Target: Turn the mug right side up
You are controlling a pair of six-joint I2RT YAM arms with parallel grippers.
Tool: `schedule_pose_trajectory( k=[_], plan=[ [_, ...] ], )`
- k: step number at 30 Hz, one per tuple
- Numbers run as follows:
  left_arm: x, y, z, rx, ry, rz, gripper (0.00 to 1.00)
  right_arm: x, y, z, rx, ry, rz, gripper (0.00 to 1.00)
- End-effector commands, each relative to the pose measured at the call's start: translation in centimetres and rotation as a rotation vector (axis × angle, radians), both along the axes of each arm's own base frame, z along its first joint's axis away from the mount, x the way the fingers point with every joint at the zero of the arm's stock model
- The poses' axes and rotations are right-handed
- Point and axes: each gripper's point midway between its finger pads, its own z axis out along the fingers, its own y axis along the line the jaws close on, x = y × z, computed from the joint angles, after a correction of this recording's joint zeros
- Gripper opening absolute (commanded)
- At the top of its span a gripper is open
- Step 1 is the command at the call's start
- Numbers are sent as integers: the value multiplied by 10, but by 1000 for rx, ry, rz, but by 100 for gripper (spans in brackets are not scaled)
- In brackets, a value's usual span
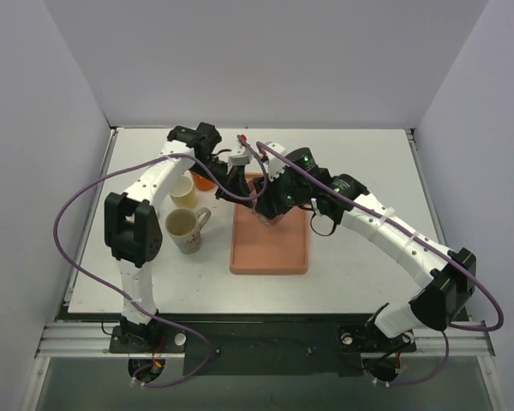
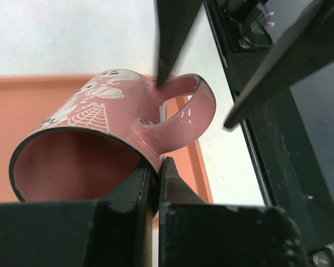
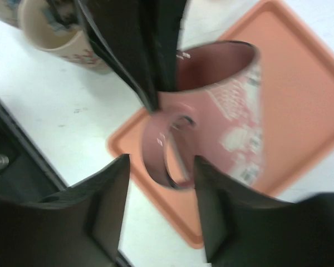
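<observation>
Status:
- Pink mug [image 2: 100,105] is over the far-left part of the tray [image 1: 270,253]. It is tilted on its side, neither upright nor upside down, with its mouth facing the left wrist camera. I cannot tell whether its lower side touches the tray.
- Left pincer [image 2: 155,177] is pinching the mug's rim right at the handle root. One finger [image 2: 131,192] is inside the mouth and the other is outside, pressed together on the wall.
- Right pincer [image 3: 158,167] is spread, with the mug's handle [image 2: 189,119] sitting between its two fingers. In the left wrist view one fingertip [image 2: 162,78] looks to be touching the top of the handle where it joins the body. The other fingertip is apart from the handle, out past the tray's edge.
- In the top view both arms meet over the tray's far end, left arm coming in from the tray's left and right arm from its right. They hide most of the mug there.
- The tray is salmon-orange and lies flat on the white worktop [image 1: 360,154].
- Two cream mugs stand upright on the worktop left of the tray. One with a handle [image 1: 182,229] is beside the tray's left edge. The plainer one [image 1: 184,193] is just beyond it, level with the tray's far end.
- An orange thing [image 1: 204,181] sits left of the tray's far-left corner, mostly hidden by the left arm. I cannot tell what it is.
</observation>
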Motion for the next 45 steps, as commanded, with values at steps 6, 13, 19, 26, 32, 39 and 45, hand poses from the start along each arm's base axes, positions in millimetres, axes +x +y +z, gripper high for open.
schedule_pose_trajectory(
  k=[6,13,19,26,32,39,45],
  plan=[
    [75,55,84,217,1,720,0,38,-76,50,4,-245,-401,79],
    [106,132,136,286,-20,1049,0,40,-96,48,-3,-254,-451,81],
    [126,267,124,536,-85,1411,0,43,-95,35,-10,-216,-471,82],
    [107,409,77,836,34,1650,0,43,-93,29,-8,-200,-472,83],
    [101,445,37,947,68,1668,0,40,-90,24,-2,-187,-462,83],
    [94,444,-30,976,178,1635,0,36,-92,27,26,-185,-472,88],
    [89,436,-80,958,244,1636,0,35,-93,25,20,-183,-478,88]
  ],
)
